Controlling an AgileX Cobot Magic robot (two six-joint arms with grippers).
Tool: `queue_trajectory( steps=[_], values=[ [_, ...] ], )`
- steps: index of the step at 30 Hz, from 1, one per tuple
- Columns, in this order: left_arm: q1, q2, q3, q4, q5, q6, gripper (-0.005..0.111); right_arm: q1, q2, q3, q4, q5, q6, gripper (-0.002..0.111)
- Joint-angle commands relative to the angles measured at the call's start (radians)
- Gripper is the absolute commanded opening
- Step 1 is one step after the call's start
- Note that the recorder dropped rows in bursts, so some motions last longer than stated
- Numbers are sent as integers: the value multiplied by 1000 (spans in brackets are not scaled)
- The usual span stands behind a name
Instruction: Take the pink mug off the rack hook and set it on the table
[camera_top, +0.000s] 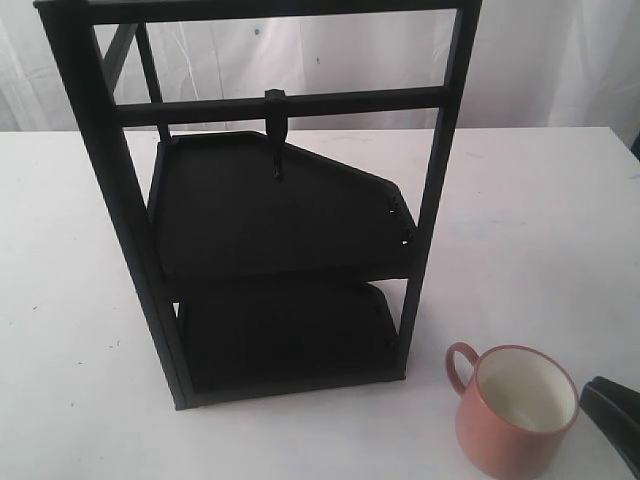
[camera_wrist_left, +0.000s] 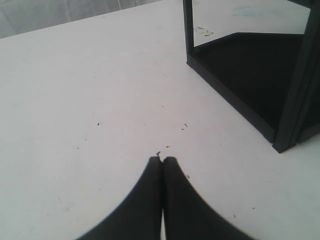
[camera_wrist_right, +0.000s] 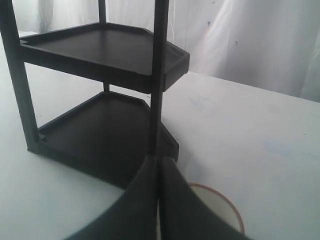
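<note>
Exterior view: pink mug (camera_top: 515, 410) upright on table (camera_top: 540, 230), rack hook (camera_top: 277, 140) bare; placement seems complete. Right gripper (camera_wrist_right: 158, 160), closed and empty, should retreat without nudging it.

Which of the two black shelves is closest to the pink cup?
The bottom shelf, low by the table: the pink mug stands on the table near its corner. The top shelf sits higher, just behind the hook.

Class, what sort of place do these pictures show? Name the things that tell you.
Probably a robot test bench, not a kitchen: a plain white table, a white cloth backdrop, and a lone black rack and pink mug staged beside a robot claw.
</note>
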Motion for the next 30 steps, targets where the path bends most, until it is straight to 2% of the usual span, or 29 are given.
queue_trajectory(
  steps=[1,9,23,30],
  values=[
    [1,-5,4,-3,0,3,0,-2,-6,5,-8,3,-5,0],
    [1,-5,4,-3,0,3,0,-29,-6,5,-6,6,-5,0],
    [1,-5,4,-3,0,3,0,-362,-6,5,-6,10,-5,0],
    [1,-5,4,-3,0,3,0,-479,-6,5,-6,10,-5,0]
  ],
)
